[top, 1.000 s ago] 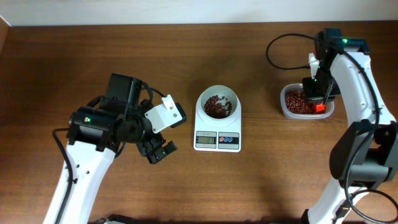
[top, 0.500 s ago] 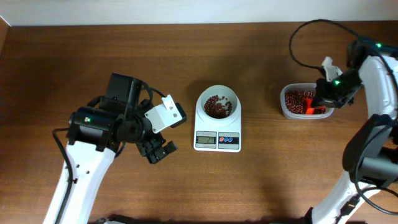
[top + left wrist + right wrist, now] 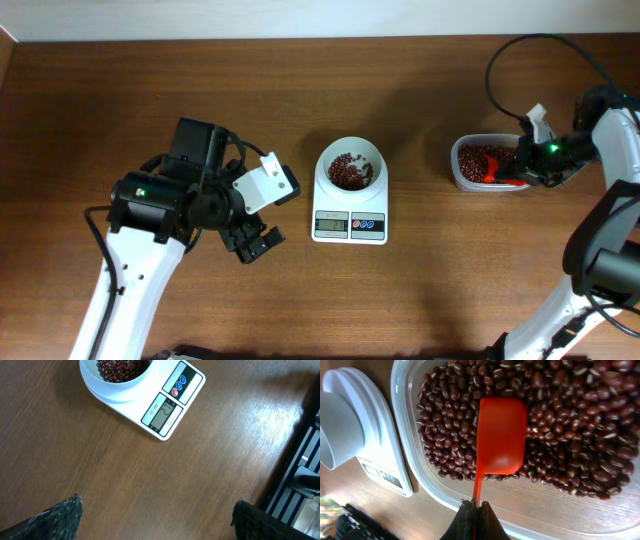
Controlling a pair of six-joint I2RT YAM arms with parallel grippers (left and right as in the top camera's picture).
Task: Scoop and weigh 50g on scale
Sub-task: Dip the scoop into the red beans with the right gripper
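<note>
your scale (image 3: 350, 215) sits mid-surface (image 3: 450, 290), beans (image 3: 350, 172) in its bowl (image 3: 350, 143). at its 3 o'clock: clear tub (image 3: 458, 172) of more beans, your right hand (image 3: 476, 508) clamped on a red scoop (image 3: 501, 435) lying in it. left hand (image 3: 255, 243), fingers apart, at the scale's 8 o'clock.

Scale (image 3: 350, 208) white, display (image 3: 163, 412) grey, buttons (image 3: 178, 386) one red, two blue. Bowl (image 3: 323, 163) white. Beans (image 3: 570, 435) dark red-brown, many with a small pale streak. Scoop (image 3: 501, 435) bright orange-red, plain. Tub (image 3: 402, 410) clear. Table (image 3: 450, 290) mid-brown wood, fine straight grain. Arms (image 3: 120, 290) white shells, black joints, a green light on each.
</note>
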